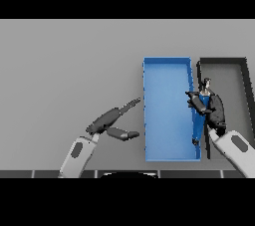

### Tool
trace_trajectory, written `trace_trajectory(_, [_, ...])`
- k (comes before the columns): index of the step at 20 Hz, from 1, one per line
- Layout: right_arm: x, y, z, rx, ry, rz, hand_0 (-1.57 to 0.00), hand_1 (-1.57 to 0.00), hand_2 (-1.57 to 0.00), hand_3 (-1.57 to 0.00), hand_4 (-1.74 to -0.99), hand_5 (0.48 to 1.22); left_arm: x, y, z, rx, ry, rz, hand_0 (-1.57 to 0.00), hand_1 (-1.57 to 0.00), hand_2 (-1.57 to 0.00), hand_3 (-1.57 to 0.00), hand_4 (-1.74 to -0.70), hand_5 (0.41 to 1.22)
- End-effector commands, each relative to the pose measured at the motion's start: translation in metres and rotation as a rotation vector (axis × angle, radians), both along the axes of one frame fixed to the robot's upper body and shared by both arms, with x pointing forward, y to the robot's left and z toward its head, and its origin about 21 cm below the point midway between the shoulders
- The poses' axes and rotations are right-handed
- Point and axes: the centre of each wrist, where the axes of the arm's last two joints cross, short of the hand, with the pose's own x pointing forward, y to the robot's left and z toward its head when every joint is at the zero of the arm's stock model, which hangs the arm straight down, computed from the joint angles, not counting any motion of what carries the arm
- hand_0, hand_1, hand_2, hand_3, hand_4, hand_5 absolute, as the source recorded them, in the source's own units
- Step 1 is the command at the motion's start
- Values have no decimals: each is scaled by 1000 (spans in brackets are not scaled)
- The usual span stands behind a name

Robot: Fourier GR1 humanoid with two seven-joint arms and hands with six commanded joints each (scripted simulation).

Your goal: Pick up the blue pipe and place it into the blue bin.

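Two bins (167,65) (224,61), one blue pipe (203,101)

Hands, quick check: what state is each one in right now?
Left hand: open, fingers straight, holding nothing, over the table left of the blue bin.
Right hand: shut on the blue pipe, at the bin's right wall.

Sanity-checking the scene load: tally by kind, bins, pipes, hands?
Bins: 2, blue bin and dark bin
Pipes: 1, blue pipe, held by the right hand over the blue bin's right wall
Hands: 2, left hand open over the table
Total: 5
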Motion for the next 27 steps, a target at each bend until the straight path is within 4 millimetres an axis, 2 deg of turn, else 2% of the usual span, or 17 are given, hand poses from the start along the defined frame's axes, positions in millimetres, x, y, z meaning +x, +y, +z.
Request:
trace_trajectory(1, [1, -2, -2, -10, 27, -6, -937, -855, -856, -504, -1503, 1221, 2, 1, 1, 5, -1, 6, 1, 1, 1, 1, -878, 422])
trace_trajectory(3, [3, -3, -5, -26, 71, 12, -599, -547, -548, -322, -1337, 1221, 1, 1, 1, 2, 0, 6, 1, 1, 1, 1, -878, 427])
trace_trajectory(4, [3, -4, -5, -47, 97, 38, -479, -437, -438, -258, -1275, 1186, 1, 1, 1, 1, 1, 8, 1, 1, 1, 1, -878, 428])
trace_trajectory(6, [2, -5, -9, -98, 157, 93, -306, -279, -280, -164, -1175, 1084, 1, 1, -1, 2, 5, 7, 1, 1, 1, 1, -881, 429])
trace_trajectory(9, [1, -5, -11, -193, 241, 173, -156, -143, -143, -84, -1083, 934, -2, 2, -3, -8, 5, -2, 1, 1, 1, 1, -886, 428])
trace_trajectory(16, [6, 9, -18, -284, 307, 245, -32, -29, -29, -17, -1038, 734, -1, 2, 3, 5, 0, 11, 1, 1, 1, 1, -887, 429])
trace_trajectory(18, [8, 9, -20, -294, 310, 242, -20, -18, -18, -10, -1033, 696, -2, 2, -2, 7, 8, 7, 1, 1, 1, 1, -888, 429])
trace_trajectory(24, [8, 8, -15, -303, 319, 255, -6, -5, -5, -3, -1022, 658, -1, 2, 1, -7, -6, 15, 1, 1, 1, 1, -885, 431])
trace_trajectory(27, [10, 10, -18, -305, 313, 270, -6, -5, -5, -3, -1022, 643, -4, -3, 6, -3, -6, 5, 1, 1, 1, 1, -885, 431])
